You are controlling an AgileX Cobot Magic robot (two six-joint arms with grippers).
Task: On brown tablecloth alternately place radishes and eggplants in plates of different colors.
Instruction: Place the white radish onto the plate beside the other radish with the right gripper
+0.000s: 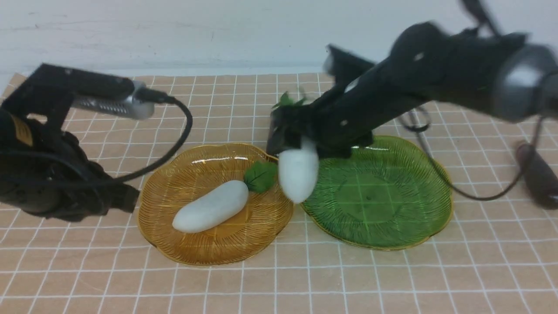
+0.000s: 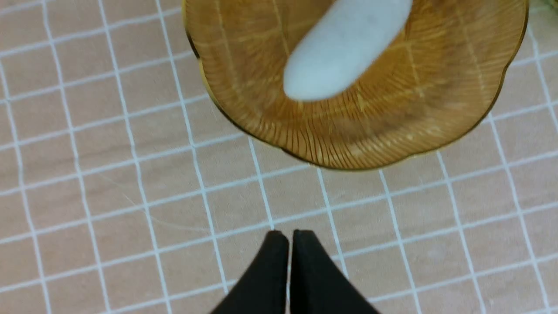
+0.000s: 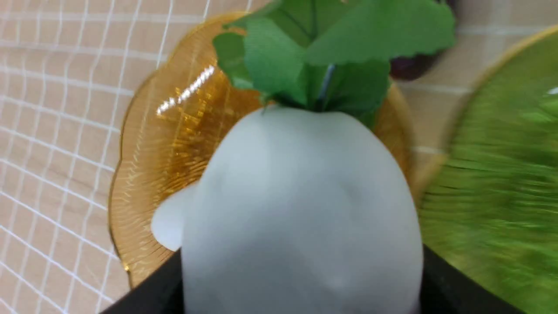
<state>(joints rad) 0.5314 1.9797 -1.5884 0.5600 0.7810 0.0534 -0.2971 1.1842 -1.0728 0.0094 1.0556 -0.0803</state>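
Two radishes: one radish [image 1: 211, 212] lies in the amber plate [image 1: 192, 250]; the held radish [image 1: 298, 174], clamped in the right gripper [image 1: 300, 143], hangs over that plate's rim beside the green plate [image 1: 392, 222]. The left gripper [image 2: 290, 237] is pinched together.

Front looks forward — close wrists share amber plate [image 1: 235, 245]

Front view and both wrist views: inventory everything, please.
tablecloth: 1, tan-brown with white grid, under everything.
plates: 2; amber plate on the robot's left, green plate on its right, side by side.
radishes: 2, white with green leaves; lying radish in the amber plate, held radish hanging over where the plates meet.
eggplant: 1 clear, dark purple-brown, on the cloth at far right, blurred.
wall: 1, white, behind.
left hand: black, shut, empty, over cloth beside the amber plate.
right hand: black, shut on the held radish.
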